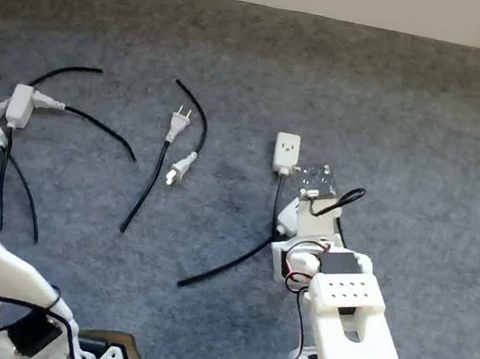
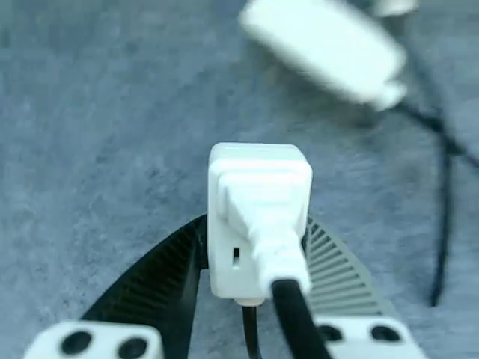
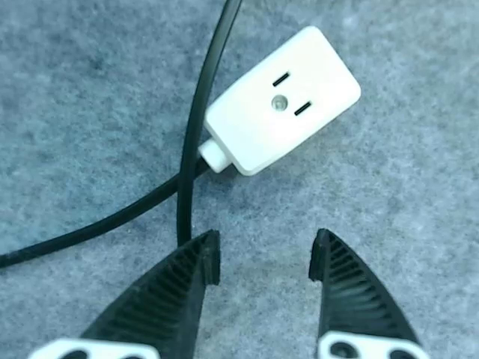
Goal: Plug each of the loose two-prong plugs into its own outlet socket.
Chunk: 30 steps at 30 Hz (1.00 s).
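right pincer (image 3: 266,238) released, jaws spread. empty outlet socket (image 3: 281,101) lies face up just ahead of its tips, black cord (image 3: 191,149) alongside. left pincer (image 2: 256,224) clenched on a mated socket (image 2: 258,168). nearest loose plug (image 1: 180,169) sits well left of the right pincer. judged light, hard, on a springy cord; grip the body, prongs free. open bench (image 1: 429,126) around.

white boxy plastic outlet sockets (image 1: 286,153): 5, all the same kind
loose white two-prong plugs on black cords (image 1: 179,120): 2
white plastic robot arms (image 1: 346,313): 2, yep, a pair
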Motion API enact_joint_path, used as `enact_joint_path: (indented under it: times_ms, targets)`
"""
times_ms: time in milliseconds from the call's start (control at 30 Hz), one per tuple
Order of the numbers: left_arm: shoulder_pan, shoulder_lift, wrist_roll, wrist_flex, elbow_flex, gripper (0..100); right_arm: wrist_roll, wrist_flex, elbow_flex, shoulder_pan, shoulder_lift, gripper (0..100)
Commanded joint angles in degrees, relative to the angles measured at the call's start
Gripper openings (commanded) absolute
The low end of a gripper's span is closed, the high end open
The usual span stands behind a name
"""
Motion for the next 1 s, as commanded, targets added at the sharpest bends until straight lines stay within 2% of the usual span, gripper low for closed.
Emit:
enact_joint_path:
  times_ms: [0, 67, 200, 267, 400, 567, 700, 833, 967]
  targets:
    - [-3.38, 11.91, -0.44, 9.67, -22.81, 5, 0.62, -0.84, -0.4, 0.04, -1.01, 18.8]
    - [-3.3, 17.1, -0.44, 14.15, -29.85, 7, 0.62, -0.84, -0.4, 0.04, -1.01, 18.8]
    - [-3.12, 24.84, -0.18, 22.15, -43.47, 29, 0.62, -0.84, -0.4, 0.04, -1.01, 18.8]
    - [-3.3, 26.95, 0.0, 24.7, -49.54, 34, 0.62, -0.84, -0.4, 0.04, -1.01, 18.8]
    - [-3.56, 27.3, 3.43, 25.14, -56.48, 28, 0.62, -0.84, -0.4, 0.04, -1.01, 18.8]
    - [-3.12, 27.12, 3.78, 25.23, -59.03, 28, 0.62, -0.84, -0.4, 0.04, -1.01, 18.8]
    - [-1.54, 23.08, 10.29, 25.32, -59.03, 28, 0.62, -0.57, -1.71, 3.38, -1.54, 18.8]
    - [3.12, 16.48, 16.88, 25.49, -58.42, 28, 0.53, -0.4, -7.6, 9.27, -1.45, 18.8]
    - [11.65, 8.84, 18.2, 25.49, -51.91, 28, 0.53, 3.47, -10.24, 14.55, -1.63, 18.8]
